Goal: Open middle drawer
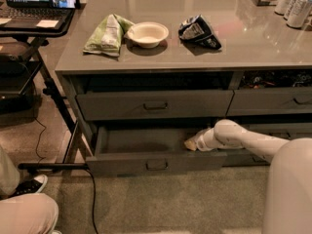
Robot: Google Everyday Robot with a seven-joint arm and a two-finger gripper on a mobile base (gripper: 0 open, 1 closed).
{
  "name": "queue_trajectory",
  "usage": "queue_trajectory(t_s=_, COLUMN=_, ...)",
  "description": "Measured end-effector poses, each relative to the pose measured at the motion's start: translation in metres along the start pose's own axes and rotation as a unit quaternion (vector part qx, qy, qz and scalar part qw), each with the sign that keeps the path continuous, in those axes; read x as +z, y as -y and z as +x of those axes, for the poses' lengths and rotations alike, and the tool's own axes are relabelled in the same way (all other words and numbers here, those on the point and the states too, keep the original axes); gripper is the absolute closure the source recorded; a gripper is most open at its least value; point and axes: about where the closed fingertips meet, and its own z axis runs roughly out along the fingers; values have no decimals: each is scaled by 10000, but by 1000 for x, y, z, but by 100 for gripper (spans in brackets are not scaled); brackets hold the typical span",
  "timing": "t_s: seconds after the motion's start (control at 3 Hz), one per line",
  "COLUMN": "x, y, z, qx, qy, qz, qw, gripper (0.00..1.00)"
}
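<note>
The middle drawer [122, 164] is the wide dark-grey drawer below the counter, with a small metal pull [157, 165] at its centre. It stands pulled out, and its plain grey interior [141, 140] shows. My gripper [190, 144] is at the end of the white arm [243, 140] that reaches in from the right. It sits just behind the drawer front's top edge, right of the pull. The drawer above it [112, 105] is closed.
On the counter [161, 57] lie a green chip bag [106, 34], a white bowl [147, 33] and a dark chip bag [197, 31]; cans [295, 4] stand far right. A laptop stand [29, 28] is on the left, a cable [90, 189] on the floor, and a person's leg and shoe [24, 199] at the bottom left.
</note>
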Motion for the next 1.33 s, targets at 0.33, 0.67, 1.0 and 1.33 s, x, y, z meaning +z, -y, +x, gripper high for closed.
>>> queue_trajectory(t_s=0.33, x=-10, y=-5, z=22, qx=-857, qy=-523, qz=-350, qw=9943, gripper=34)
queue_trajectory(t_s=0.67, x=-18, y=-7, z=36, qx=-1509, qy=-849, qz=-719, qw=9823, gripper=11)
queue_trajectory(t_s=1.0, x=-24, y=-9, z=43, qx=-1866, qy=-1031, qz=-1058, qw=9713, gripper=0)
queue_trajectory(t_s=1.33, x=-30, y=-11, z=46, qx=-1925, qy=-1121, qz=-1296, qw=9662, gripper=0)
